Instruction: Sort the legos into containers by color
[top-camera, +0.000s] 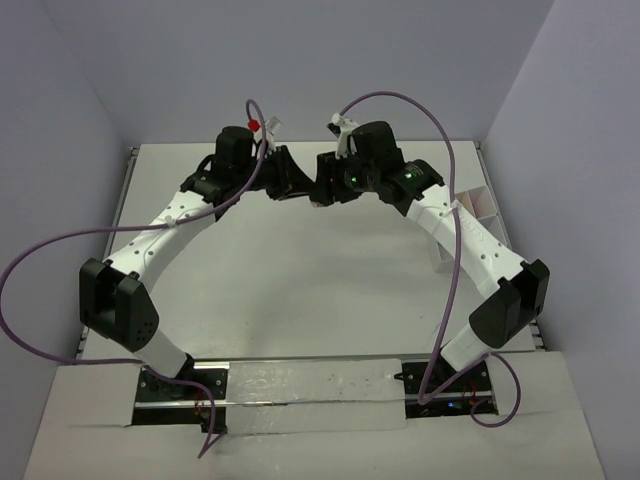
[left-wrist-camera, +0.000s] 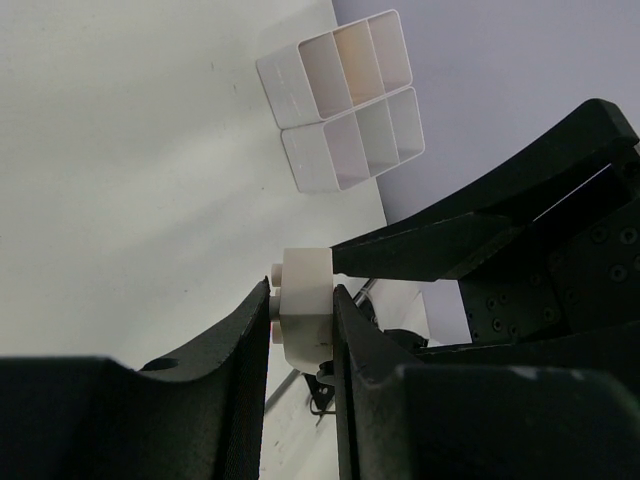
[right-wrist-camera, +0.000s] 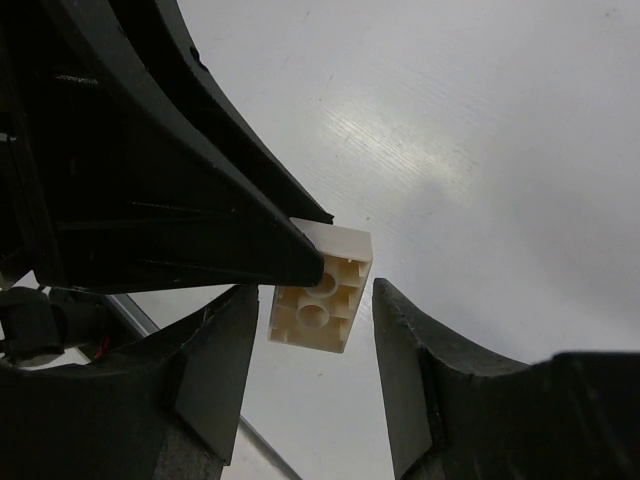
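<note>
Pale lilac walls close round a white table, and out over its far middle the two arms lean in until their heads nearly meet. From where I stand it reads as a hand-over in mid-air. The left tool is clenched on a small white plastic lego brick, with part of the brick jutting beyond its fingertips for the partner to take. The right tool has its jaws set one on each side of that free part. They are parted, with a sliver of daylight on both flanks, so it grasps nothing yet. The brick sits squarely between those jaws, its hollow underside turned toward the right wrist, clear of the table. The pass makes sense, I'd judge, because the white plastic compartment tray stands by the right wall, well apart from the meeting point and on the right arm's side. A modest squeeze from the right should seat the brick, and the left ought to let go only afterwards.
</note>
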